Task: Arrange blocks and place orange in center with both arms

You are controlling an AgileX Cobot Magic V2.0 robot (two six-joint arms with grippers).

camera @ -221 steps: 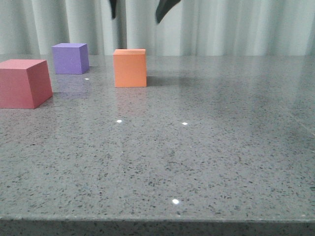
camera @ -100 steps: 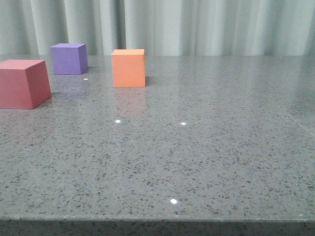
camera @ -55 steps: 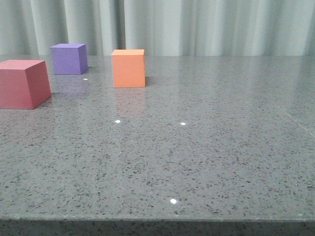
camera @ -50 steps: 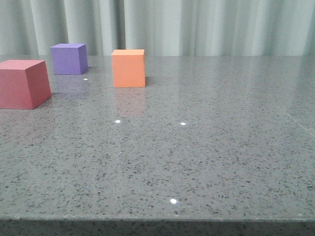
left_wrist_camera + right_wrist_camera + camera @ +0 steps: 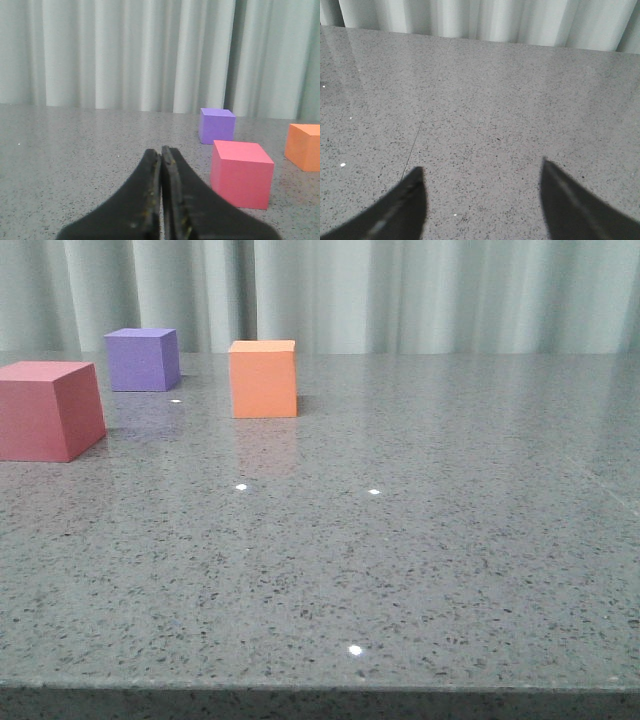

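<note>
The orange cube (image 5: 264, 378) stands on the grey speckled table (image 5: 400, 560), left of the middle and towards the back. The purple cube (image 5: 143, 359) is behind it to the left. The pinkish-red cube (image 5: 48, 409) sits nearer, at the left edge. Neither gripper shows in the front view. In the left wrist view my left gripper (image 5: 161, 151) is shut and empty, low over the table, with the pinkish-red cube (image 5: 241, 172), purple cube (image 5: 216, 125) and orange cube (image 5: 303, 146) beyond it. In the right wrist view my right gripper (image 5: 481, 170) is open and empty over bare table.
Pale pleated curtains (image 5: 420, 295) hang behind the table's far edge. The table's front edge (image 5: 320, 688) runs along the bottom of the front view. A thin seam line (image 5: 422, 122) crosses the tabletop in the right wrist view.
Two dark gripper fingers that hung above the orange cube at the top of the front view have left that view. The three cubes have stayed in place.
</note>
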